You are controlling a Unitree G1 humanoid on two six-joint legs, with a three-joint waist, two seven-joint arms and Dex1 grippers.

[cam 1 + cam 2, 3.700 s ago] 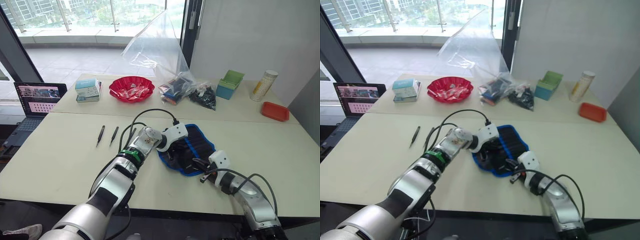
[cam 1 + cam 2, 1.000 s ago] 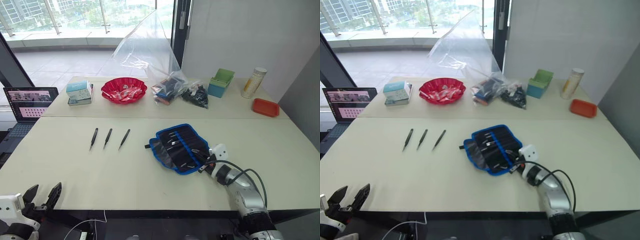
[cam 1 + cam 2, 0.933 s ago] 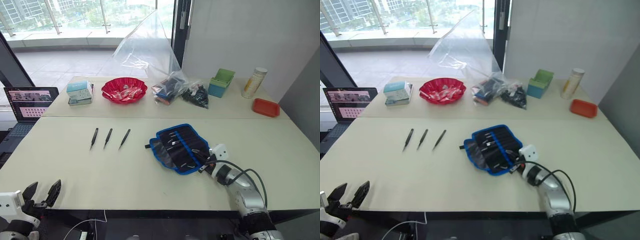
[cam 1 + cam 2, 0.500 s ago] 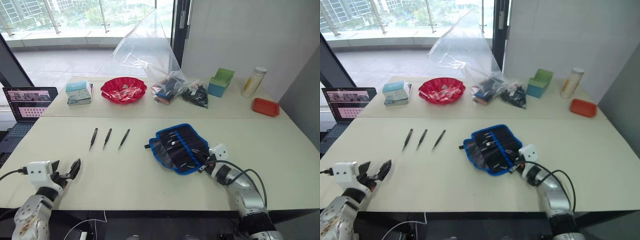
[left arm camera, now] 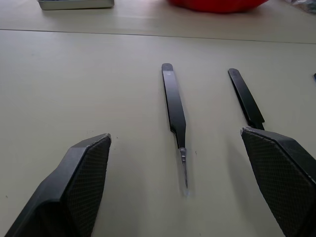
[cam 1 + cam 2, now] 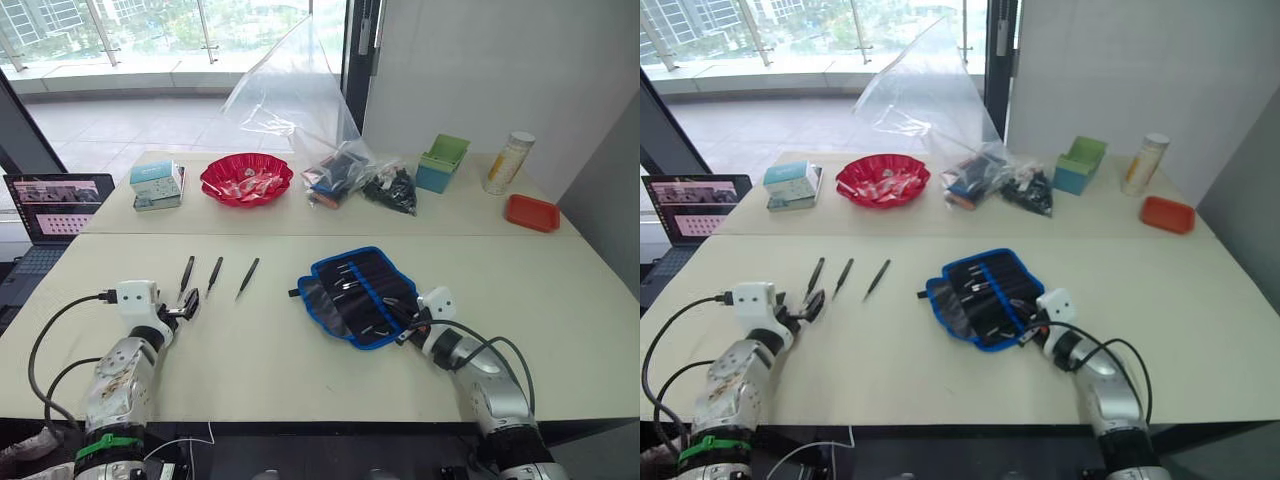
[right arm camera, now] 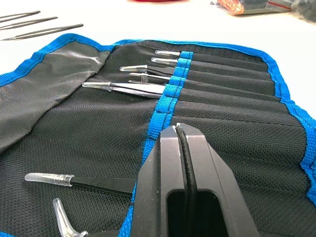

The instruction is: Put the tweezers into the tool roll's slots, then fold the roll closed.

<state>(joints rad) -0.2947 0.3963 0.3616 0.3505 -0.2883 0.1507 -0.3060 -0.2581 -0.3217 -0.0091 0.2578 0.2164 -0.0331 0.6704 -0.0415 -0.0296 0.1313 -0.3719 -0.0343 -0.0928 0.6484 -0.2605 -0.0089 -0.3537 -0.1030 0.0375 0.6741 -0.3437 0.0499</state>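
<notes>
Tweezers (image 6: 187,271) lie on the table (image 6: 270,350), three loose, one of them between the spread fingers of the left gripper (image 6: 185,309); right gripper (image 7: 183,148), clenched, rests on the unrolled tool roll (image 6: 360,295)

Three tweezers (image 6: 215,275) lie side by side on the surface (image 6: 250,350), left of the tool roll (image 6: 358,296) — well apart from it. The left gripper (image 6: 184,309) sits just before the leftmost one; the right gripper (image 6: 408,325) rests at the roll's right edge. Behind, a bowl (image 6: 246,180), a box (image 6: 156,184) and bags (image 6: 365,183) line the far side.
</notes>
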